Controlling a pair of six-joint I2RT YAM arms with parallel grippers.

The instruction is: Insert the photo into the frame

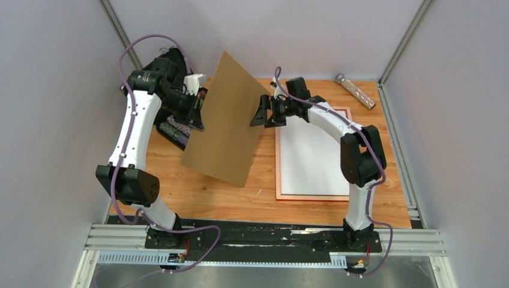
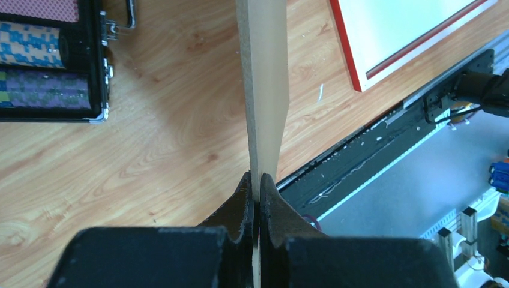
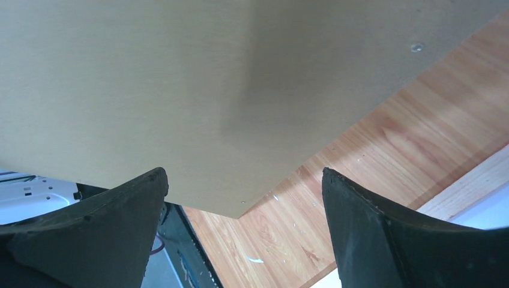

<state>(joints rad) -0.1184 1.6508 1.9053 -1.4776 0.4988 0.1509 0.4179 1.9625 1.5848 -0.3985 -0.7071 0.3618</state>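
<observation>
Wood-grain worktop (image 1: 264, 198) of pale orange laminate carries everything. A plain brown backing board (image 1: 225, 120), flat, matte and rectangular, stands tilted in the air above the worktop's left half. Right of it the frame (image 1: 312, 197) lies flat on the worktop, thin-edged and pinkish-copper in the overhead view. The photo (image 1: 312, 162) lies within it, plain white back up. A black case (image 2: 54, 60) sits open at the far left, holding rolls with chequered patterns. The left gripper (image 2: 258, 187) is clamped tight on the board's thin edge. The right gripper (image 1: 261, 113) stands spread wide just beside the board's right edge; whether it touches I cannot tell. A glittery silver cylinder (image 1: 355, 90) lies at the far right corner.
</observation>
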